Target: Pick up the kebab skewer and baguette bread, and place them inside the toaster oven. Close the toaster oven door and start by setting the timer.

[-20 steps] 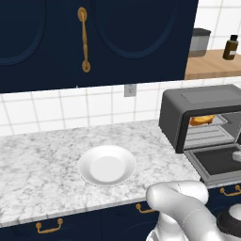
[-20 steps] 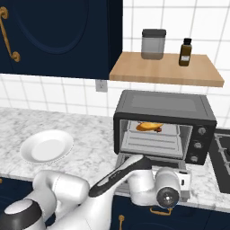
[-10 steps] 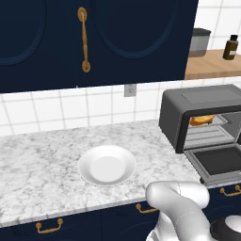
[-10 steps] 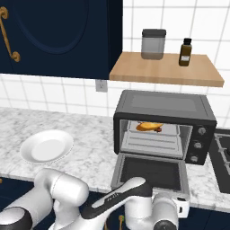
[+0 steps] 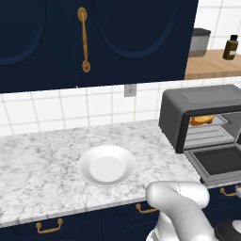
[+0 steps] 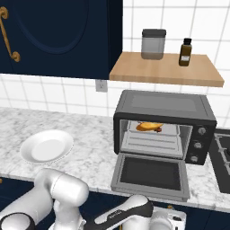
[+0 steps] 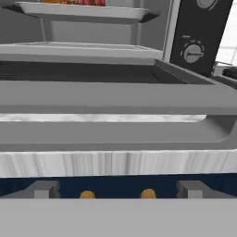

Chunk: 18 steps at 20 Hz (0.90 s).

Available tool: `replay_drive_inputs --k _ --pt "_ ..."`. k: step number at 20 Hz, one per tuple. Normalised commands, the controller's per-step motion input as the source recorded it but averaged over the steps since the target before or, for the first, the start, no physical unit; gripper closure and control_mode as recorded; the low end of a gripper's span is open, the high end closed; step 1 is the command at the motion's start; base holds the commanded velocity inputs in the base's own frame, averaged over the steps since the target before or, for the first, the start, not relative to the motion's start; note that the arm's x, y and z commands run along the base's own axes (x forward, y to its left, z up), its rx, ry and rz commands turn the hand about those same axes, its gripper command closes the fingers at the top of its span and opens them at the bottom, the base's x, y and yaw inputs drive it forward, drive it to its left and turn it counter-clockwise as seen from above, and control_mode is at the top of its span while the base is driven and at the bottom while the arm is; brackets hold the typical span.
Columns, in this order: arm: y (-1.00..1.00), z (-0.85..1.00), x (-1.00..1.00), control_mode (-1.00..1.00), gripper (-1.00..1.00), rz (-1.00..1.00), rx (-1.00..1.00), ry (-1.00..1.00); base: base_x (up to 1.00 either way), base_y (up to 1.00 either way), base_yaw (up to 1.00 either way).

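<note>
Right base view: toaster oven (image 6: 162, 117) right of centre, baguette bread (image 6: 149, 126) on rack, toaster oven door (image 6: 150, 174) down; gripper (image 7: 118, 194) spread, empty, below handle; risk: fingers slip off bar, door drops

White tiled wall (image 5: 42, 110), navy cabinets (image 5: 122, 37), marble counter (image 5: 37, 164).
</note>
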Motion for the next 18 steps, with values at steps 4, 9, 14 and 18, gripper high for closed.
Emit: replay_drive_inputs --k 4,9,14,18 --pt "0.02 -0.3 0.04 -1.0 -1.0 0.04 0.0 -0.05 0.0 0.0 0.0" --pt "0.0 -0.05 0.17 -1.0 -1.0 0.01 0.01 -0.08 0.0 0.0 0.0" --pt "0.0 0.0 0.26 -1.0 -1.0 0.0 0.02 -0.09 0.0 0.0 0.0" --pt "0.0 0.0 0.31 -1.0 -1.0 0.0 0.01 -0.04 0.0 0.0 0.0"
